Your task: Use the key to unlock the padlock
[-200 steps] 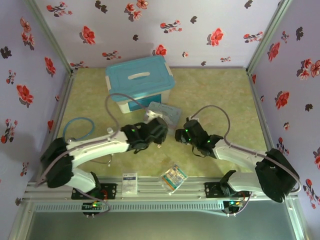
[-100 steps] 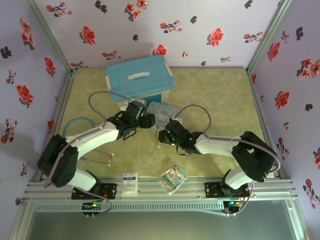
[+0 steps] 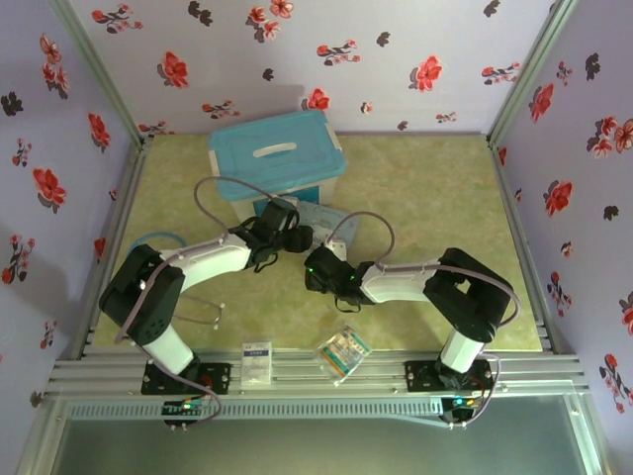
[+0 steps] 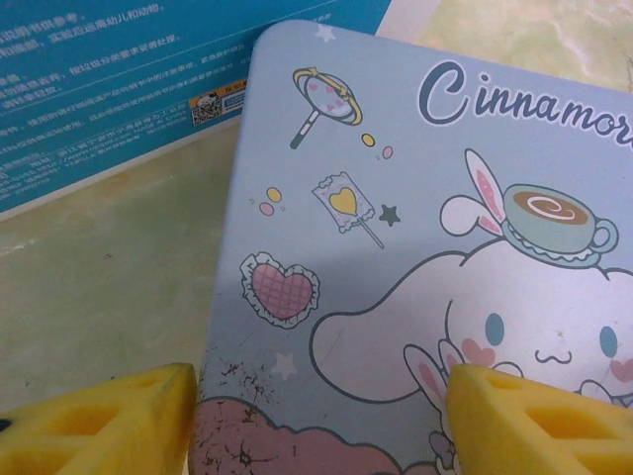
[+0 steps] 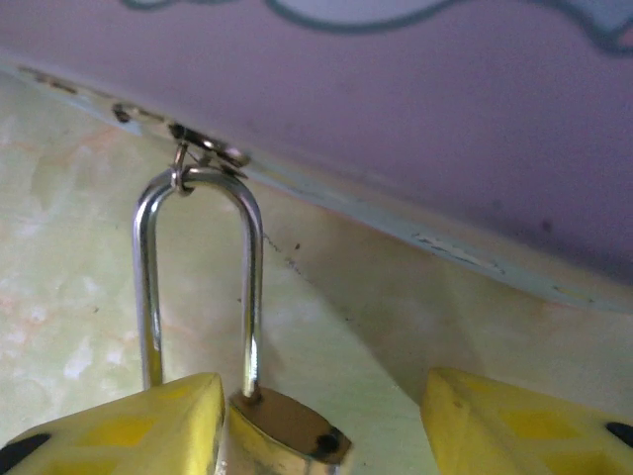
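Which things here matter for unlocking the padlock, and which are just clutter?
For the job:
- padlock, between the fingers of the open right gripper
- small ring on its shackle
- key: too small to pick out

Lying about:
- cartoon tin, at the open left gripper
- blue-lidded box
- stethoscope
- white card
- colourful packet
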`<state>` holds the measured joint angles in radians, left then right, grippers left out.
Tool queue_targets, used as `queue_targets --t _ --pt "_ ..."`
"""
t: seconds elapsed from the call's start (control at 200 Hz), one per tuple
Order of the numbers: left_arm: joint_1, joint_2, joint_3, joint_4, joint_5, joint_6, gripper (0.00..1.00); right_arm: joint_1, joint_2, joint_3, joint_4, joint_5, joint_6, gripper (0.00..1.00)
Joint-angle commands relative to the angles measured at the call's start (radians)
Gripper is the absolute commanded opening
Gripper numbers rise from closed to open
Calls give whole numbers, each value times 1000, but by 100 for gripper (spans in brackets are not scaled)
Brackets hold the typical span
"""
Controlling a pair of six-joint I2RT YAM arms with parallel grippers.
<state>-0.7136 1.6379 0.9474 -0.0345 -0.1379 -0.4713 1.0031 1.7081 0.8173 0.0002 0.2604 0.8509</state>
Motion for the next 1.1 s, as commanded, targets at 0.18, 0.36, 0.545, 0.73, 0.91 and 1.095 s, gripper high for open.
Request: queue_targets --t 0.18,0.36,0.545,0.73,0.91,1.095 --pt "-27 13 -13 10 -19 -5 63 50 67 59 -125 113 34 50" --pt "-51 16 -18 4 -23 -33 58 72 41 38 -182 150 38 43" --pt "-66 -8 -32 -8 -23 -58 56 69 7 -29 -137 144 43 35" --pt "-88 -43 -51 -27 -23 -116 56 36 -53 -115 -62 95 68 29" --pt "-104 -75 -50 -21 -23 -141 57 0 -91 -179 37 32 108 24" --pt "-97 -44 17 -19 -52 -94 65 -3 -98 -197 71 35 139 21"
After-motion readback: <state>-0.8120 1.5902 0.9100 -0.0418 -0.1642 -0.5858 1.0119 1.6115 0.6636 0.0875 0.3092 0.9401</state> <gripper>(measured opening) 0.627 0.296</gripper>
